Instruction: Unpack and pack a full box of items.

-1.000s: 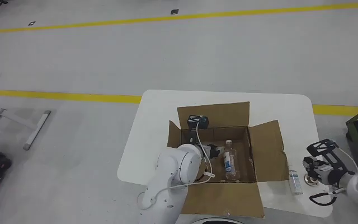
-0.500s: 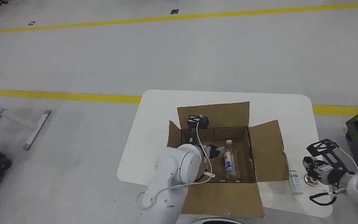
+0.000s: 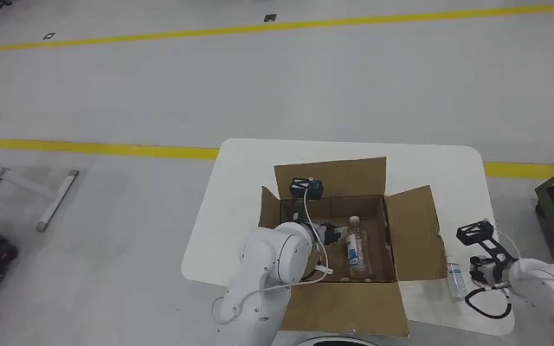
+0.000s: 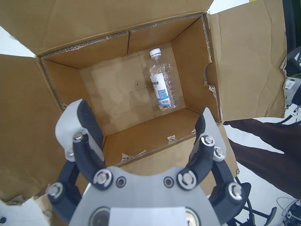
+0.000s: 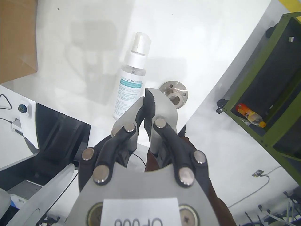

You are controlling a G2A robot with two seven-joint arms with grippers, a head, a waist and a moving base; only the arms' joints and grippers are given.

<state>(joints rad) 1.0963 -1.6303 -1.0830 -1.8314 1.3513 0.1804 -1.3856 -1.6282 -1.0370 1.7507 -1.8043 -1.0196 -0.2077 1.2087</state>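
Observation:
An open cardboard box (image 3: 333,177) stands mid-table with all flaps folded out. On its floor lies a clear plastic bottle (image 3: 354,251) with a white cap and blue label. My left gripper (image 4: 143,111) hangs open above the box (image 4: 94,8), nothing between its fingers, the bottle (image 4: 162,81) lying below and ahead of it. In the top view the left gripper (image 3: 339,233) is over the box's left half. A white spray bottle (image 5: 131,81) lies on the table outside the box. My right gripper (image 5: 147,95) is shut and empty just above its lower end, by the table's right edge (image 3: 479,259).
A round metal flange (image 5: 174,94) lies on the table beside the spray bottle (image 3: 456,281). A box flap (image 5: 16,24) spreads toward the right arm. Off the table's right side stands a green rack (image 5: 270,83) holding an orange bottle (image 5: 249,115). The white table (image 3: 251,190) is otherwise bare around the box.
My right arm has shifted inward from the table's right edge toward the spray bottle. The left arm and the bottle in the box have not moved.

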